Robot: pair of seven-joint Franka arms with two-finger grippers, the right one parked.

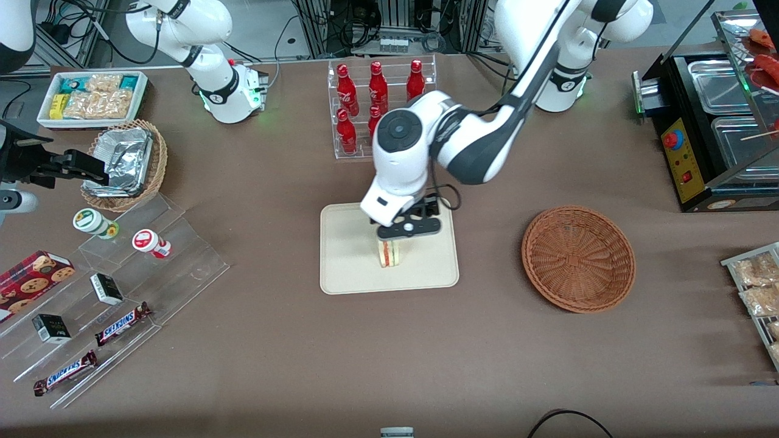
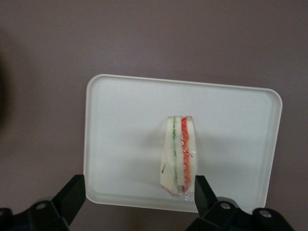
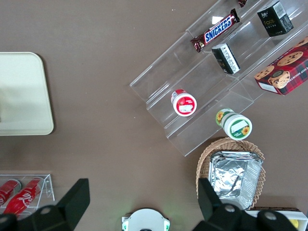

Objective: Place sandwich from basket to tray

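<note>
The sandwich (image 1: 390, 253) stands on edge on the tray (image 1: 347, 267), filling stripes showing. Well above it, farther from the front camera, hangs the gripper (image 1: 406, 230), fingers (image 2: 72, 195) spread wide and holding nothing. The basket (image 1: 578, 258) lies beside the tray, toward the working arm's end.

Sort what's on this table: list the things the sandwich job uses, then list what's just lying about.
Job things:
- sandwich, standing on edge on the tray
- tray
- basket, nothing in it
- end effector, open, well above the sandwich

Lying about:
- red bottles in a clear rack
- foil-lined basket
- Snickers bars
- cookie box
- tub of snack packets
</note>
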